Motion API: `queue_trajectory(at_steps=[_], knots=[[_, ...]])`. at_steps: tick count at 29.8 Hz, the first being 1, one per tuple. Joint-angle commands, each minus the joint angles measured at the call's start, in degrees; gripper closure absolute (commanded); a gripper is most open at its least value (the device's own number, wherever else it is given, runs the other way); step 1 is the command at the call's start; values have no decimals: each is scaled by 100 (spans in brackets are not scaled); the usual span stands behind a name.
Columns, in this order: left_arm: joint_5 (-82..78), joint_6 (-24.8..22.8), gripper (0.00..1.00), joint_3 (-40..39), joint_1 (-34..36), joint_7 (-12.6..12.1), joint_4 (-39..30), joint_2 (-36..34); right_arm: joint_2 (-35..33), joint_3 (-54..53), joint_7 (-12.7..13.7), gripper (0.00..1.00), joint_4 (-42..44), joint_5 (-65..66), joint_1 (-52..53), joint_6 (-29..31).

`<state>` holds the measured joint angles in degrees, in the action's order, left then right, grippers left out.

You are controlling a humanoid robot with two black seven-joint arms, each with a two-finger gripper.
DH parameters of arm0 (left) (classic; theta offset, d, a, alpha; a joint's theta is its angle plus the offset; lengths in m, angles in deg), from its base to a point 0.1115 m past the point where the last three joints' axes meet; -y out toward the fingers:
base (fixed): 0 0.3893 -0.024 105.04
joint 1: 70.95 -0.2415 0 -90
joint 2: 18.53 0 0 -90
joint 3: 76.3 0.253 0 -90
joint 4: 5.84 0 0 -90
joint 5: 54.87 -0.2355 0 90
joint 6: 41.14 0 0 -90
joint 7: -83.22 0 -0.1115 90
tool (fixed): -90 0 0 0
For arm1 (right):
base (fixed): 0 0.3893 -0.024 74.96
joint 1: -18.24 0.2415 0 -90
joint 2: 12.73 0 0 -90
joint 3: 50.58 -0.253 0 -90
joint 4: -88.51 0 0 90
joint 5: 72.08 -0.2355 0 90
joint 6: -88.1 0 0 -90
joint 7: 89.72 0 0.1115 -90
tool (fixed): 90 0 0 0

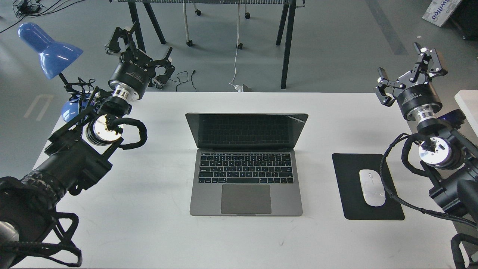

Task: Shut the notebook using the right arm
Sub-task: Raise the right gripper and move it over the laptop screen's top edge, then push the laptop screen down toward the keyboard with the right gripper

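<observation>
The notebook (pixel 245 175), a slim grey laptop with black keys, stands open in the middle of the white table (pixel 149 224), its dark screen tilted back and facing me. My right gripper (pixel 407 69) hovers open at the table's far right corner, well right of the screen and touching nothing. At the far left, beside the lamp, my left gripper (pixel 140 50) is raised with its fingers spread open and empty.
A black mouse pad (pixel 347 194) with a white mouse (pixel 372 187) lies right of the notebook, under my right arm. A blue desk lamp (pixel 48 50) stands at the table's back left corner. Beyond the far edge are black table legs and cables on the floor.
</observation>
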<state>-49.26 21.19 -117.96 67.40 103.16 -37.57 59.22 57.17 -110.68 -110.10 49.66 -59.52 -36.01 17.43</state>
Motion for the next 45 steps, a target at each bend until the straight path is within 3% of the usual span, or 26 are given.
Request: queue_trajectory(at_steps=[1,10,19,26,45], knots=[[1,-1,0,0,-1,1,0,-5,41,-2,0,0,-9,-8,2,10],[1,-33,0,0,-1,1,0,-5,304,94,0,0,18,18,318,-60],[1,-33,0,0,-1,1,0,-5,971,876,8,0,492,9,1065,-113],[-8,-33,0,0,-1,1,0,-5,1306,1693,122,0,379,0,1057,-78],[-8,-33,0,0,-10,1,0,-5,595,2871,149,0,-816,18,284,-43]])
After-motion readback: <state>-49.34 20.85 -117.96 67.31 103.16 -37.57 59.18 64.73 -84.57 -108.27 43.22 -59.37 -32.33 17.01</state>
